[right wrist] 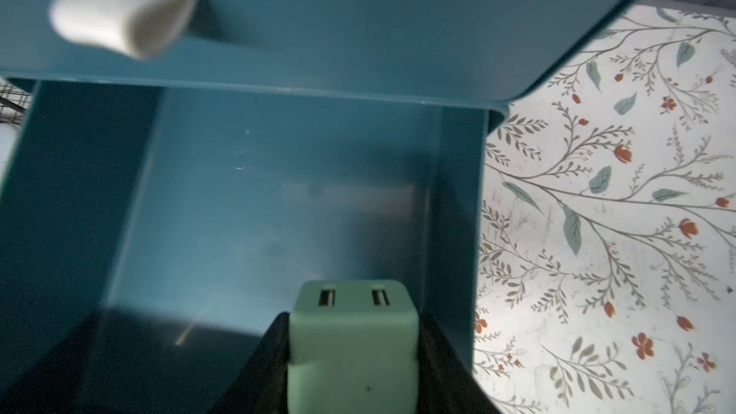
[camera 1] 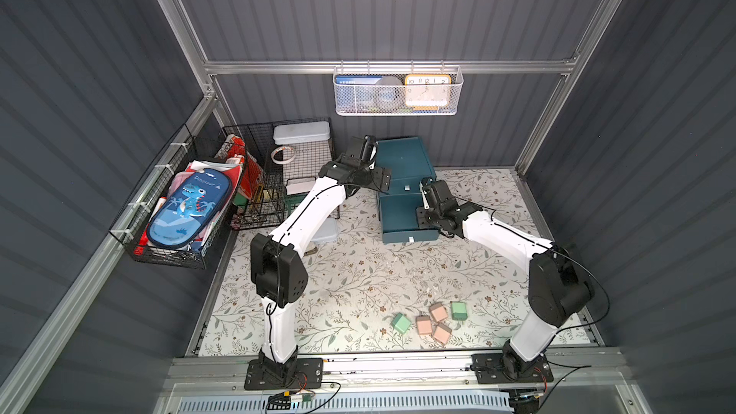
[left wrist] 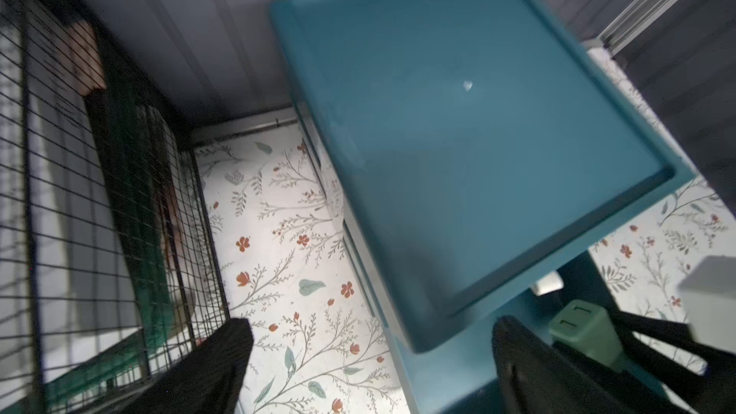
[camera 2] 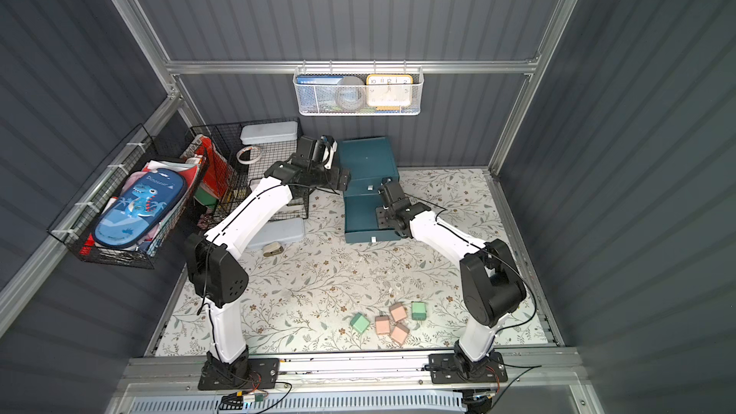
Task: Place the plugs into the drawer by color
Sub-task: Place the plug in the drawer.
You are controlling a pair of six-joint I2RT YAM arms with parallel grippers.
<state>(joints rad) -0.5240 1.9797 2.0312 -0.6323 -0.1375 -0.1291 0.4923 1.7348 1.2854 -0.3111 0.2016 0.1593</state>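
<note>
The dark teal drawer cabinet [camera 1: 402, 161] [camera 2: 368, 161] stands at the back, and its top [left wrist: 458, 133] fills the left wrist view. One lower drawer [camera 1: 402, 213] [right wrist: 278, 201] is pulled out, and the part of its floor I see is bare. My right gripper [camera 1: 426, 193] [right wrist: 352, 320] hangs over that drawer, shut on a mint green plug [right wrist: 352, 336] [left wrist: 585, 324]. My left gripper [camera 1: 368, 149] [left wrist: 372, 324] is open and empty beside the cabinet's top left edge. Near the front edge lie two green plugs [camera 1: 401, 323] [camera 1: 459, 310] and three pink plugs [camera 1: 424, 325] [camera 1: 438, 311] [camera 1: 442, 332].
A black wire rack [camera 1: 278, 169] holding a tin and a tape roll stands just left of the cabinet. A pale blue tin [camera 1: 324, 232] lies on the mat under my left arm. A black basket with a dinosaur case [camera 1: 187, 209] hangs at the left; a white mesh basket [camera 1: 398, 91] hangs on the back wall.
</note>
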